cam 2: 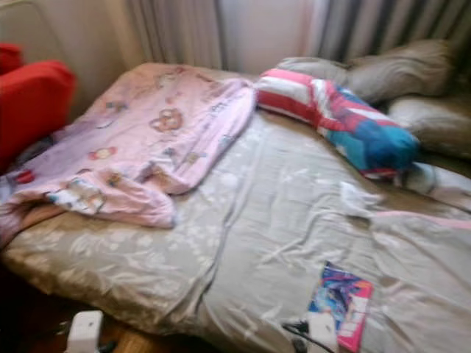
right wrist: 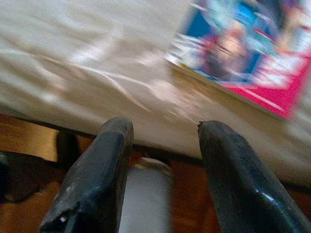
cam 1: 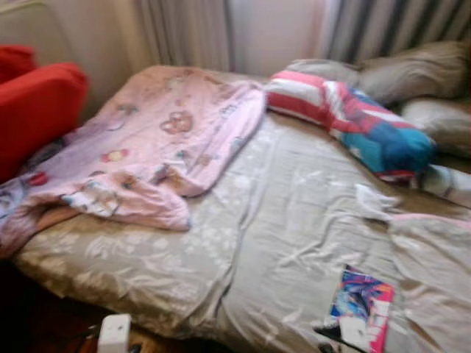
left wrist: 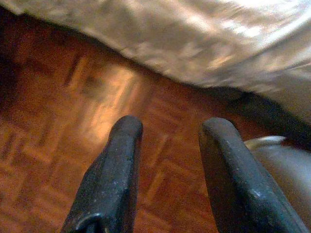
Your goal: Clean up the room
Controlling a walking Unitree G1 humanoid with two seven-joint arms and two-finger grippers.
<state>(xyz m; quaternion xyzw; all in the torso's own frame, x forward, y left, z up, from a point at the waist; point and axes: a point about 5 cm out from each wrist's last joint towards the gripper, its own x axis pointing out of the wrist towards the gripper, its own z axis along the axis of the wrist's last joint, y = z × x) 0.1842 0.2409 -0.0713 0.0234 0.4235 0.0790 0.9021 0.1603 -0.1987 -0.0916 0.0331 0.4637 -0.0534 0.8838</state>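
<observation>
A bed with a grey-beige patterned sheet (cam 1: 280, 220) lies before me. A pink cartoon-print blanket (cam 1: 154, 140) is crumpled over its left side. A striped red, white and blue pillow (cam 1: 353, 118) lies at the back right. A colourful pink-and-blue book (cam 1: 362, 307) rests near the bed's front right edge, also seen as the book (right wrist: 252, 53) in the right wrist view. My right gripper (right wrist: 165, 136) is open, low at the bed's edge just short of the book. My left gripper (left wrist: 170, 131) is open over the wooden floor (left wrist: 73, 121) beside the bed.
A red armchair (cam 1: 33, 103) stands at the left of the bed. Grey pillows (cam 1: 412, 73) are piled at the back right before striped curtains (cam 1: 397, 26). A small crumpled white piece (cam 1: 372, 198) lies on the sheet. A white arm part (cam 1: 114, 332) shows at the bottom.
</observation>
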